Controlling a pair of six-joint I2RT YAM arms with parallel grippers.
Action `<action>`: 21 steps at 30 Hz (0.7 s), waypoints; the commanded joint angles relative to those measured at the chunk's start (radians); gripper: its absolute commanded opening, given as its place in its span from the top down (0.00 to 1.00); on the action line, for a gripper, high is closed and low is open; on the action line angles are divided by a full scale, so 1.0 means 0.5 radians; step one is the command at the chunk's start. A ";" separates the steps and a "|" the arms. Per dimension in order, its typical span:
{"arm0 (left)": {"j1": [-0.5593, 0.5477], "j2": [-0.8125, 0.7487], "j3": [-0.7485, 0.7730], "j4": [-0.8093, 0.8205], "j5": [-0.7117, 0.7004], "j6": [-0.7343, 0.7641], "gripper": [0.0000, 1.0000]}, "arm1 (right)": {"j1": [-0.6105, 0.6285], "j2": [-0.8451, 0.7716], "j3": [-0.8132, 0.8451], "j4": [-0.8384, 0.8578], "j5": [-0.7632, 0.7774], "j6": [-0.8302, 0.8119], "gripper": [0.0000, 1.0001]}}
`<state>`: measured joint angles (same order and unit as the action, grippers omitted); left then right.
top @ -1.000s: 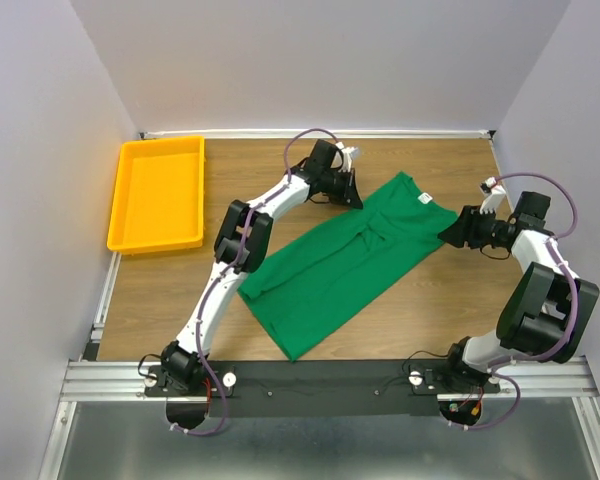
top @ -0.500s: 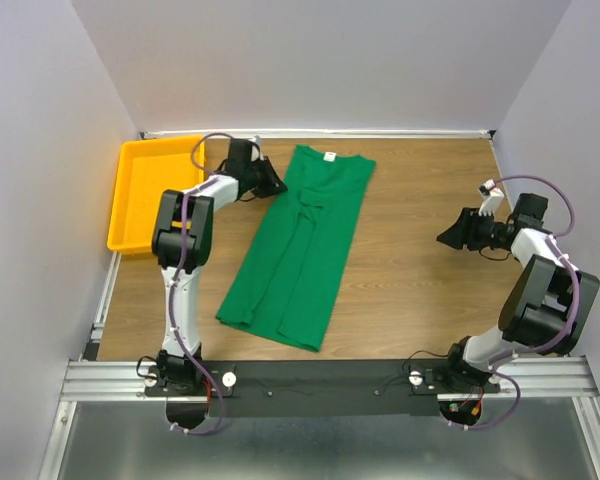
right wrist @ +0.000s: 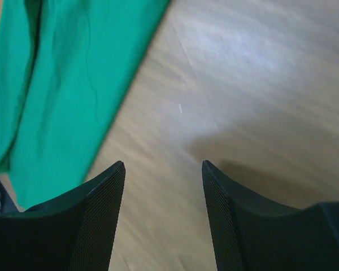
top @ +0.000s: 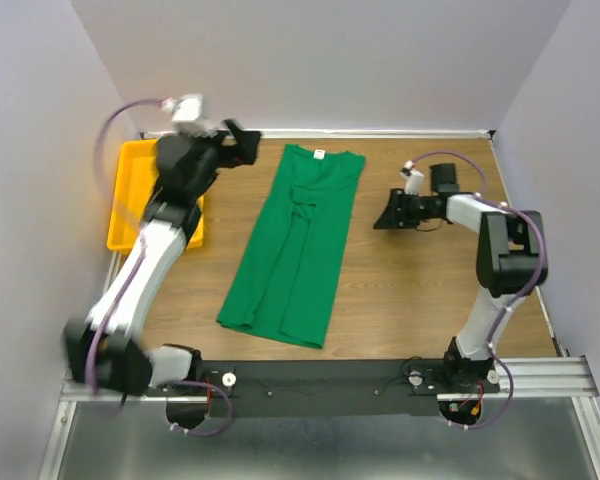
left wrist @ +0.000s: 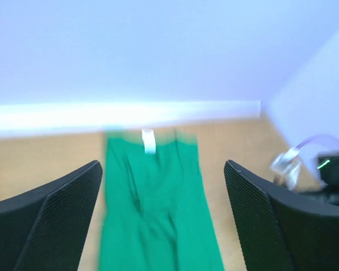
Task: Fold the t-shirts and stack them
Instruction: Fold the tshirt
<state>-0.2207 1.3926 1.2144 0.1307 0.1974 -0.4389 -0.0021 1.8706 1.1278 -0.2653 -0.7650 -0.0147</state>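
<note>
The green t-shirt (top: 298, 245) lies flat on the wooden table, folded lengthwise into a long strip. Its collar and white tag (top: 320, 153) point at the back wall. My left gripper (top: 242, 143) is lifted off the table at the back left, left of the collar. Its jaws are wide open and hold nothing. In the left wrist view the t-shirt (left wrist: 152, 220) and its tag (left wrist: 148, 141) show blurred between the fingers of my left gripper (left wrist: 163, 169). My right gripper (top: 385, 218) hovers low, right of the shirt and apart from it. In the right wrist view my right gripper (right wrist: 163, 166) is open over bare wood, with the t-shirt (right wrist: 56, 84) at the upper left.
A yellow tray (top: 125, 195) sits at the back left, partly under my left arm. Walls close the table in at the back and on both sides. Bare wood lies to the right of the shirt and in front of it.
The shirt swung from a diagonal to lie lengthwise. My left gripper let go of the shirt's left edge, opened wide and rose to the back left. My right gripper moved left toward the shirt.
</note>
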 commanded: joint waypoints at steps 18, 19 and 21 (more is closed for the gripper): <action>0.030 -1.988 -1.097 -0.163 -0.355 0.645 0.05 | 0.403 0.793 0.570 0.512 0.659 1.259 0.54; 0.030 -1.972 -1.100 -0.160 -0.331 0.648 0.05 | 0.403 0.799 0.567 0.512 0.659 1.260 0.59; 0.030 -1.948 -1.097 -0.166 -0.297 0.648 0.06 | 0.406 0.799 0.552 0.512 0.665 1.254 0.72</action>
<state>-0.2085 0.4133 0.6540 0.0620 0.0494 -0.1379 0.1967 2.2009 1.4216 0.0467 -0.5304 0.5835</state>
